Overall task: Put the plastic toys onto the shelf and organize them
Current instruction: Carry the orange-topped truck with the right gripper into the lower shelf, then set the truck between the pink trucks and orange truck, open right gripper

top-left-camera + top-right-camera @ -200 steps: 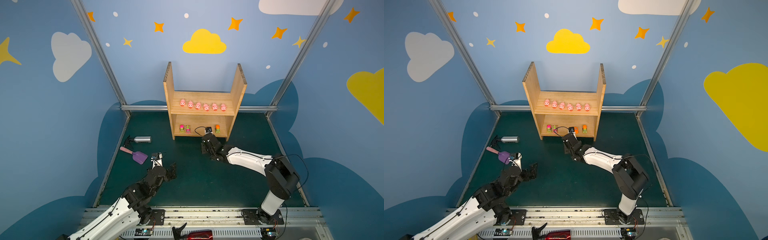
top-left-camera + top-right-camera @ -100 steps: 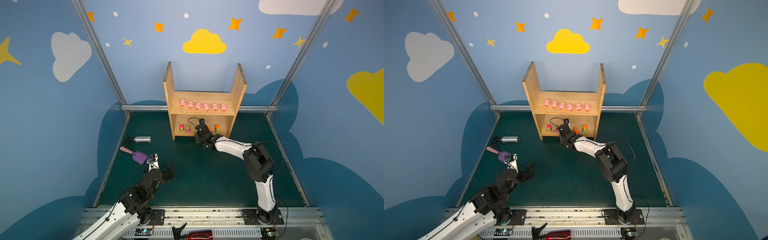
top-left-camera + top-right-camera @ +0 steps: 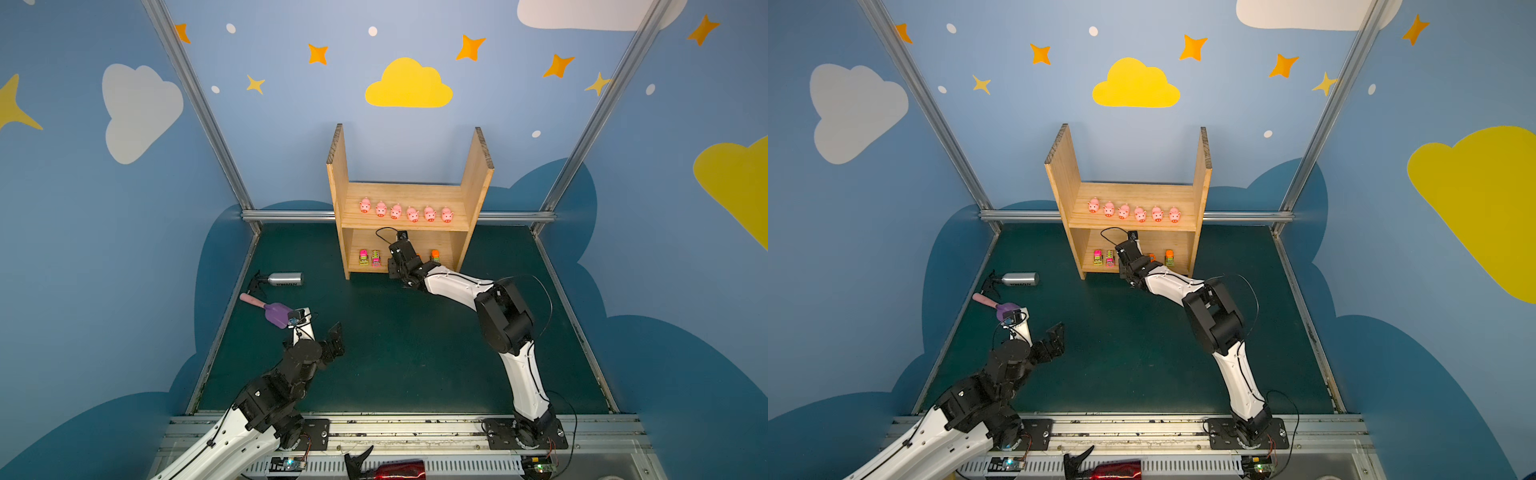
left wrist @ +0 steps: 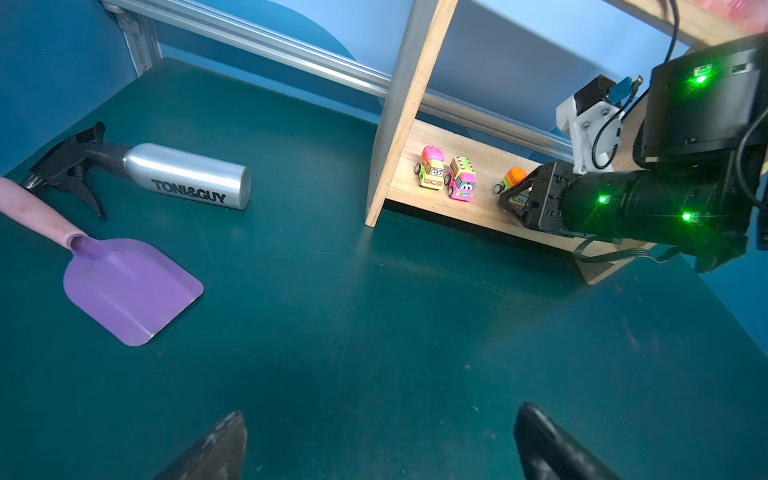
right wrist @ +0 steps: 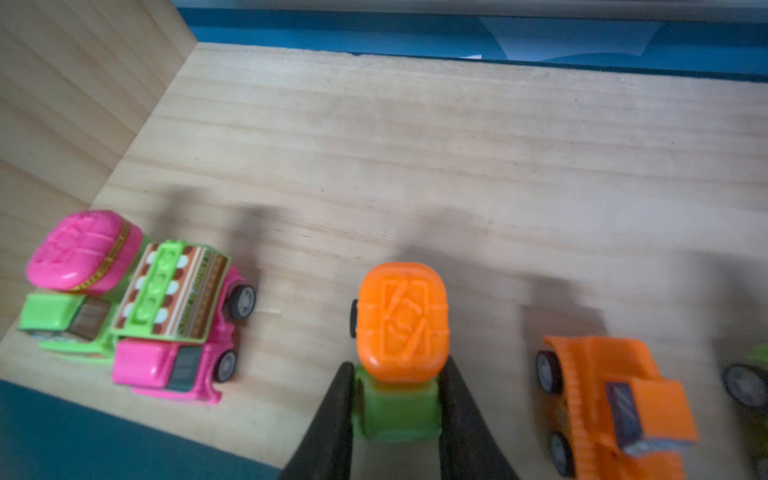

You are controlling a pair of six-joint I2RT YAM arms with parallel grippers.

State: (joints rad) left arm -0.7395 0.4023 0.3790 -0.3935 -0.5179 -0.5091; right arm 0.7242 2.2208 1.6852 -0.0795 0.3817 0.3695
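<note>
L gripper [image 3: 336,340] hangs spread wide and empty near the purple scoop [image 3: 277,314]; its arm drew back a bit vs. 1 s ago. On the shelf [image 3: 337,195], six pigs [image 3: 405,212] line the upper board. R gripper [image 5: 397,399] stood in front of the shelf 1 s ago. It is now inside the lower bay, pinching the orange-top truck [image 5: 402,320] by its green cab, between the pink/green cars [image 5: 124,307] and the orange truck [image 5: 611,386]. Probably the last toy: only release + retreat remain.

pigs [image 3: 396,211] pink, red snouts | shelf [image 3: 338,187] pale wood | car [image 5: 401,324] orange top, green cab | scoop [image 4: 129,286] purple
</note>
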